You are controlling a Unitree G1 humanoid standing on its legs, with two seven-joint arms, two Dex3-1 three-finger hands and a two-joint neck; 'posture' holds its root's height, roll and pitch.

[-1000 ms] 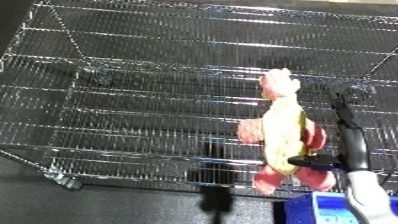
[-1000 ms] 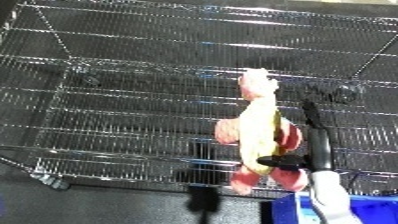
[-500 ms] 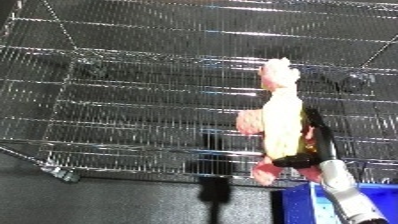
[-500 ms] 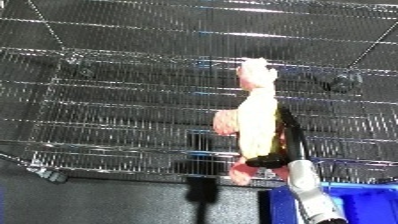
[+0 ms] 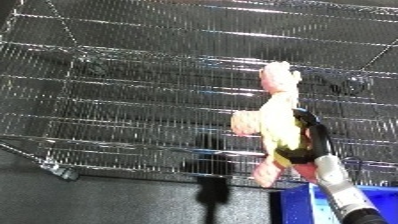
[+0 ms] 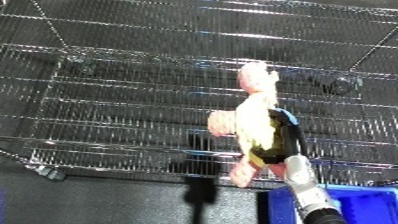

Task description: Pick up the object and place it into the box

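Pink-and-yellow toy (image 5: pixel 274 120) lying on a wire rack (image 5: pixel 133 100).
Right hand (image 5: pixel 306 142) has fingers curled round its body; a blue bin (image 6: pixel 355 205) corner shows below.

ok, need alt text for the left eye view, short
The robot's right hand holds a pink and yellow plush toy, fingers curled round its lower body, as it lies on a wire mesh shelf. A corner of the blue bin shows at the lower right, beside the forearm; the left hand is not in view.
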